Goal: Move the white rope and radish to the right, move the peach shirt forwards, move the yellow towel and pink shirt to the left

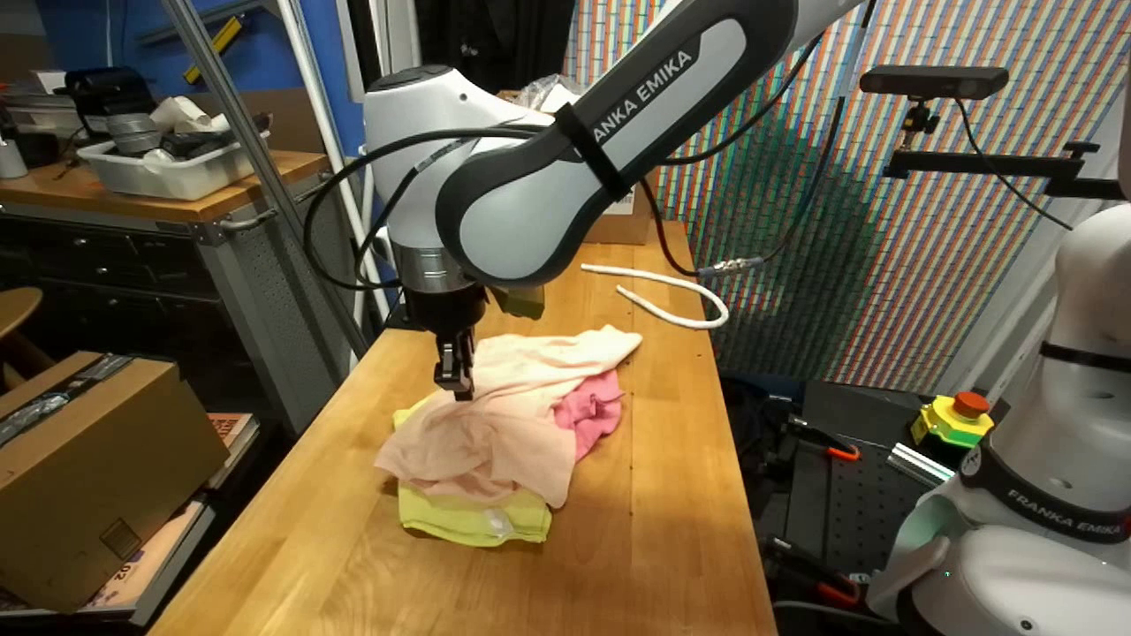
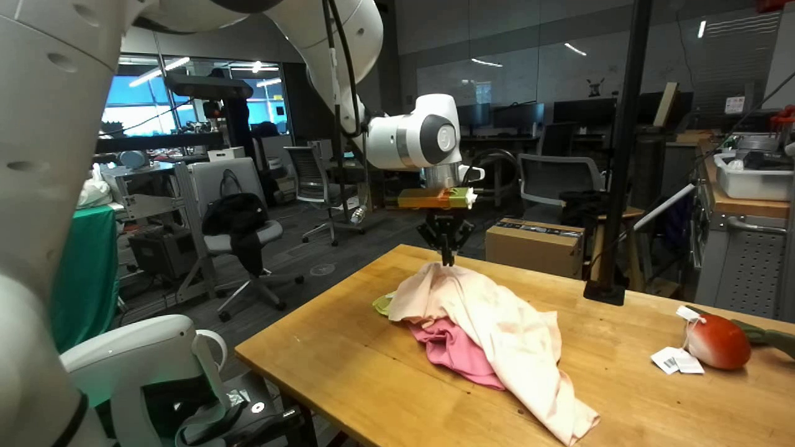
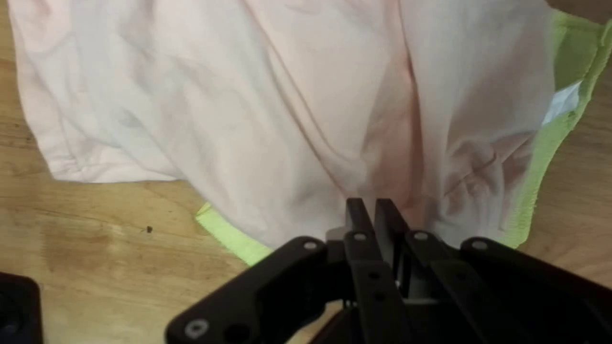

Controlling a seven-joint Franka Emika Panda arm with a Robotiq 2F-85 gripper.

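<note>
The peach shirt (image 1: 504, 433) lies crumpled over the pink shirt (image 1: 594, 411) and the yellow towel (image 1: 468, 523). This pile also shows in an exterior view, with the peach shirt (image 2: 497, 316) over the pink shirt (image 2: 456, 354) and a bit of yellow towel (image 2: 382, 303). The white rope (image 1: 723, 314) lies in a U farther along the table. The red-and-white radish (image 2: 719, 343) lies beyond the pile. My gripper (image 3: 368, 203) points down at the peach shirt near its edge, its fingers open by a narrow gap with nothing seen between them. Whether the tips touch the cloth is unclear.
The wooden table (image 1: 565, 592) carries the pile. A black post (image 2: 605, 292) stands at its edge. Cardboard boxes stand on the floor beside it (image 1: 97, 477) and at its end (image 1: 618, 221). My own arm's base stands beside the table.
</note>
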